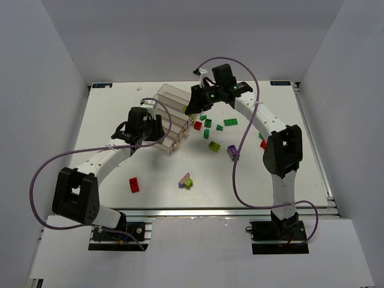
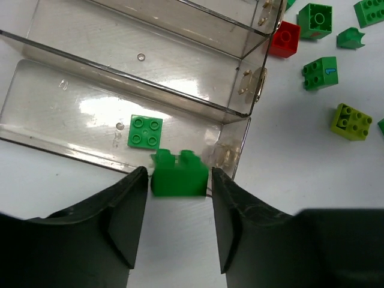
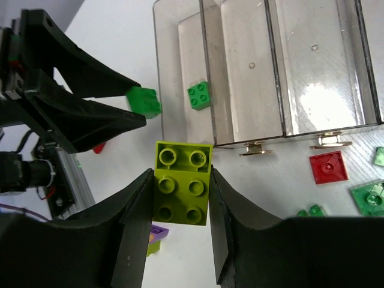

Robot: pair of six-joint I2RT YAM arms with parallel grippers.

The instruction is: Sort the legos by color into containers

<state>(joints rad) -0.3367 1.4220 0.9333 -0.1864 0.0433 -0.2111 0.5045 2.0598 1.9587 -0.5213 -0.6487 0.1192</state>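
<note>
Legos [image 1: 231, 122]: which step are we on?

> Two drops at once. Dark green brick [image 2: 179, 175] sits between the fingers of the left end effector [image 2: 179, 180], right over the outer wall of the end bin of the containers [image 2: 180, 96]. Fingers look spread just off it, with a thin gap on each side. A flat green piece [image 2: 145, 131] already lies in that bin.

Right side?

> Lime-yellow brick [image 3: 183, 186] is pinched in the right end effector [image 3: 179, 173], studs toward the wrist camera. It hangs just off the short end of the containers, not over any bin.

Next move?

> My read: the left brick has to clear that wall and land beside the flat green piece. It's borderline and could tip out onto the desk [image 1: 300, 132]. The right one must cross the end wall to a bin without green, then spread. Both end effectors are close together at that corner, so go one at a time.

Progress?

> Early. Most legos lie loose on the desk, right of the containers and in front of them.
</note>
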